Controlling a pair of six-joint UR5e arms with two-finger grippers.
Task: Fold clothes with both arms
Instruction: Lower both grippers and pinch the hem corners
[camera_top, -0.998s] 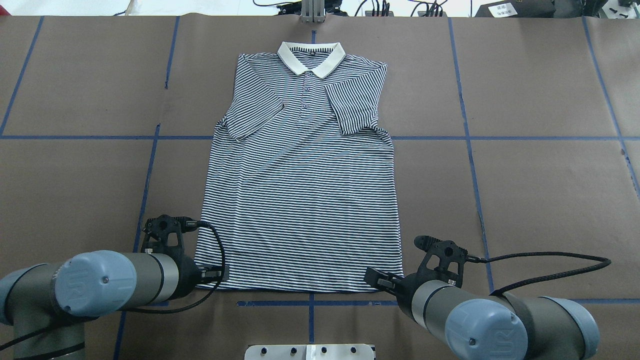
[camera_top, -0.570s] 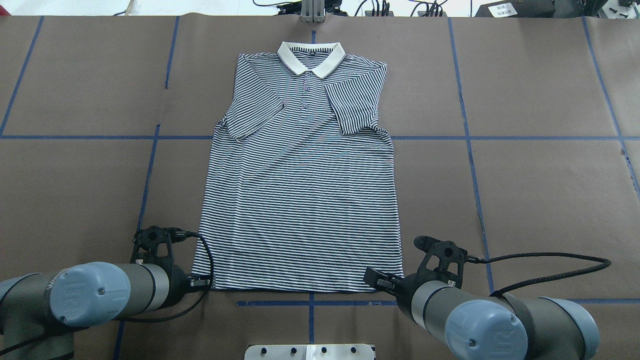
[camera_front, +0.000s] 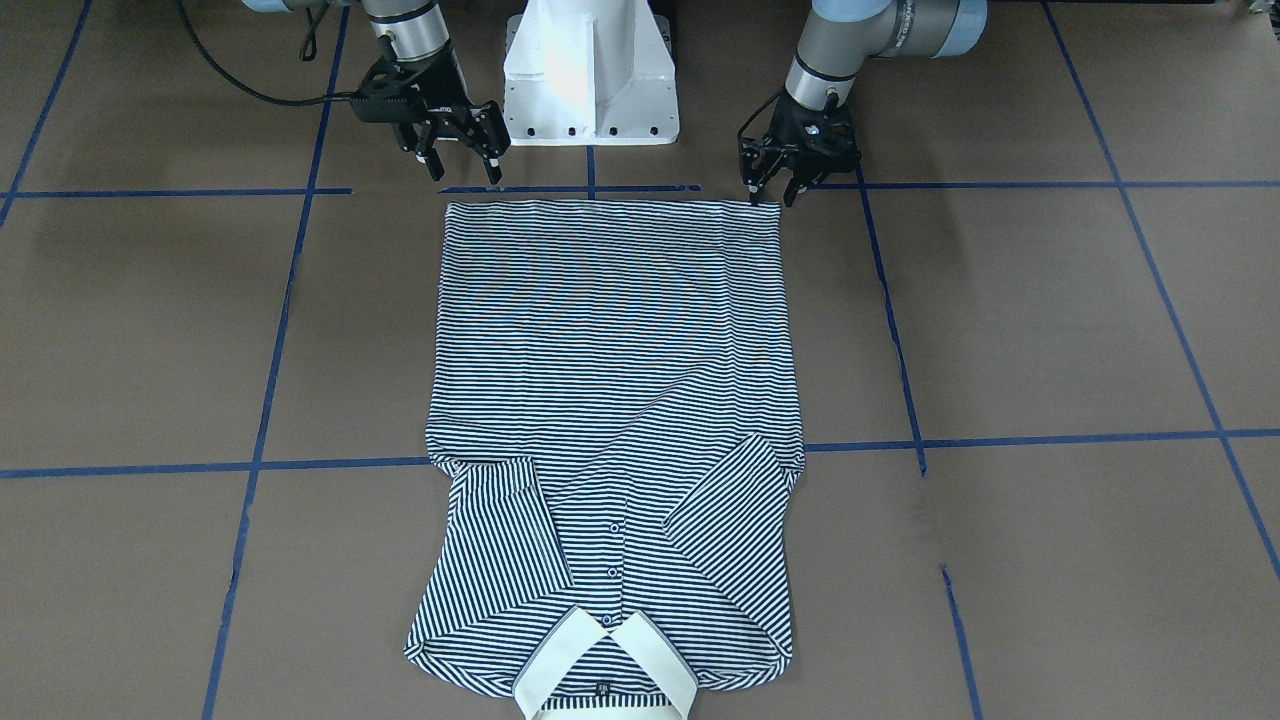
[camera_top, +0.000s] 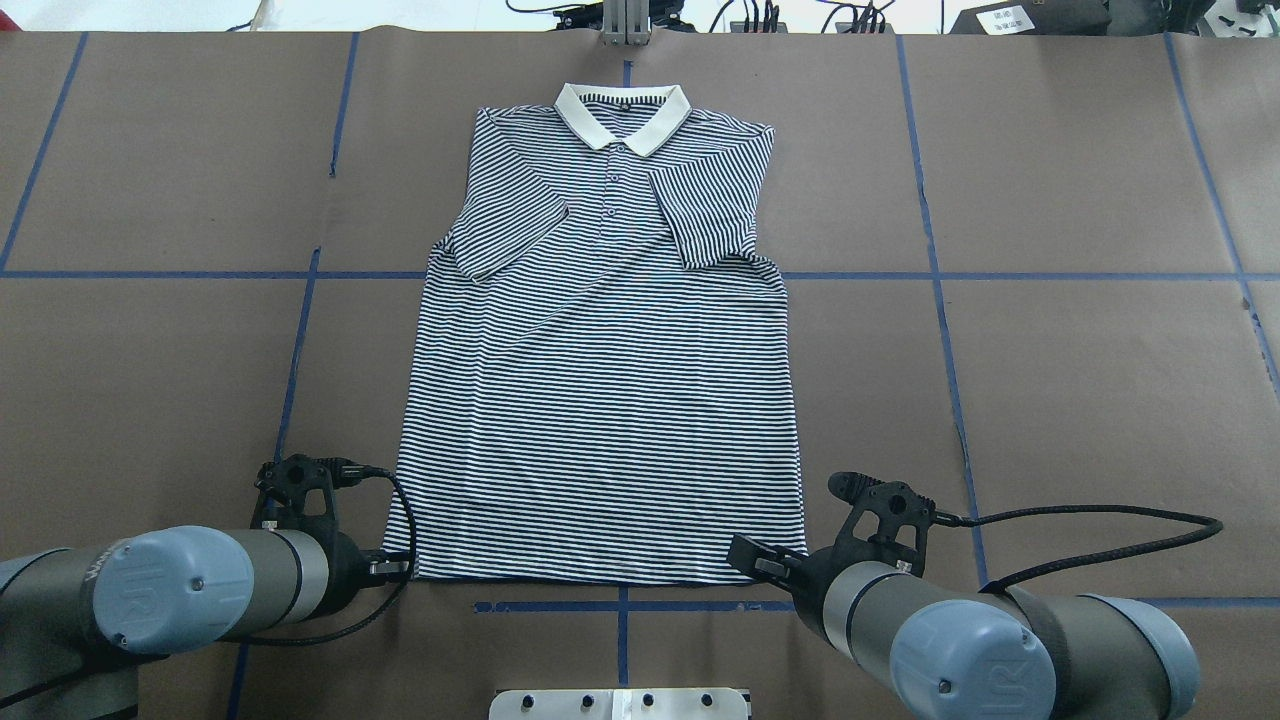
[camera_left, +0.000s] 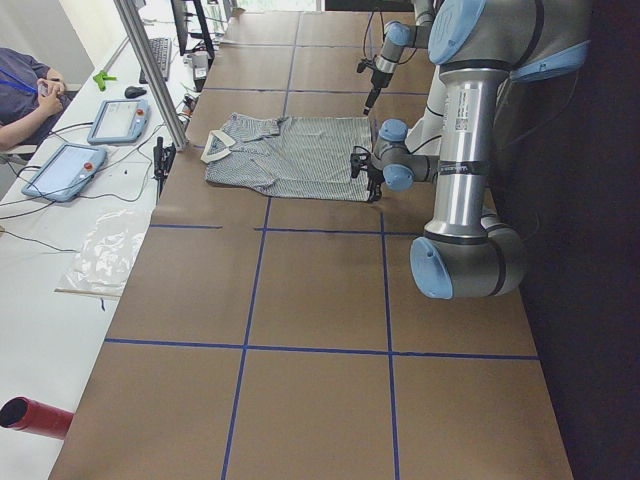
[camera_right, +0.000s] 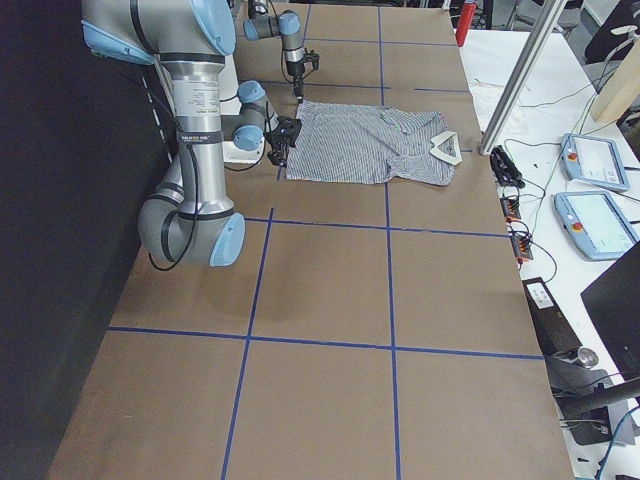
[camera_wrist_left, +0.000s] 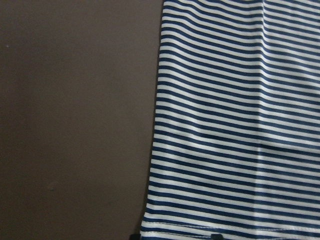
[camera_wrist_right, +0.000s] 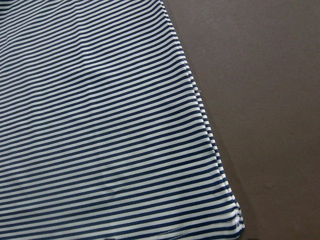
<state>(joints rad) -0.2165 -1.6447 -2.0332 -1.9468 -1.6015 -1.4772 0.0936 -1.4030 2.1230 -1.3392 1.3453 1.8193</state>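
Our navy-and-white striped polo shirt (camera_top: 600, 400) lies lengthwise, cream collar (camera_top: 662, 125) away from us; black left gripper (camera_front: 768, 195) and right gripper (camera_front: 467, 176) gape.

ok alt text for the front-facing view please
A striped shirt lies flat on a brown table, sleeves folded in, collar nearest the camera. The left gripper and right gripper, both open, are by its hem corners at the top.
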